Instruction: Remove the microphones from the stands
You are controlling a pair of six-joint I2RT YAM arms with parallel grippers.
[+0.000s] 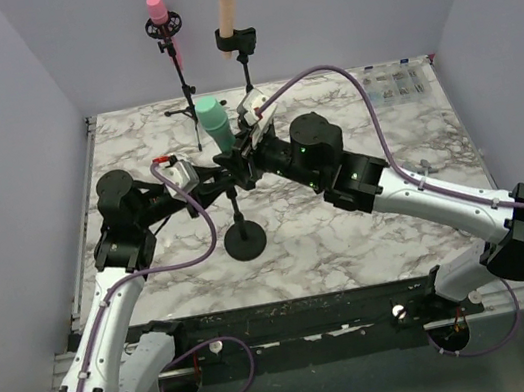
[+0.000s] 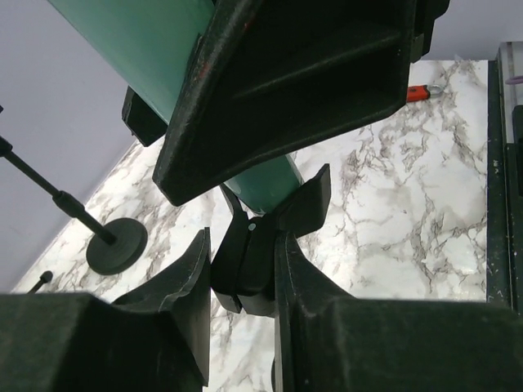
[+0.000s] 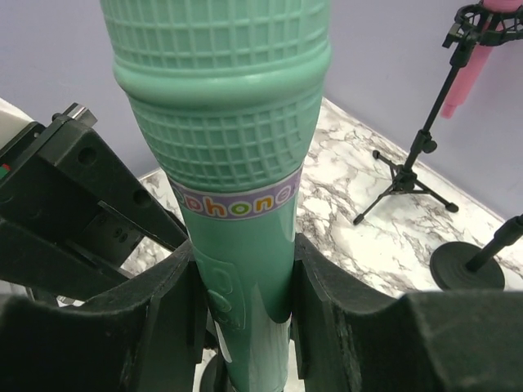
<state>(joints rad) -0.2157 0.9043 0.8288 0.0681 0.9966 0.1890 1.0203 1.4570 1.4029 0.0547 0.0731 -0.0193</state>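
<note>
Grips set, lift not yet made: the green microphone [image 3: 237,163] sits upright in the clip [image 2: 306,200] of the stand [image 1: 246,242] on the worktop [image 1: 371,238], right end effector [image 3: 245,302] clamped on its handle, left end effector [image 2: 241,255] closed on the clip below.

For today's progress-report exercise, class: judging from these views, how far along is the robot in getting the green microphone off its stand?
Done: right hand closed round the green microphone; left hand clamped on the clip below it. In hand: the stand is braced for the pull. Left: the microphone's foot sits in the clip, so it is not yet lifted out.
</note>
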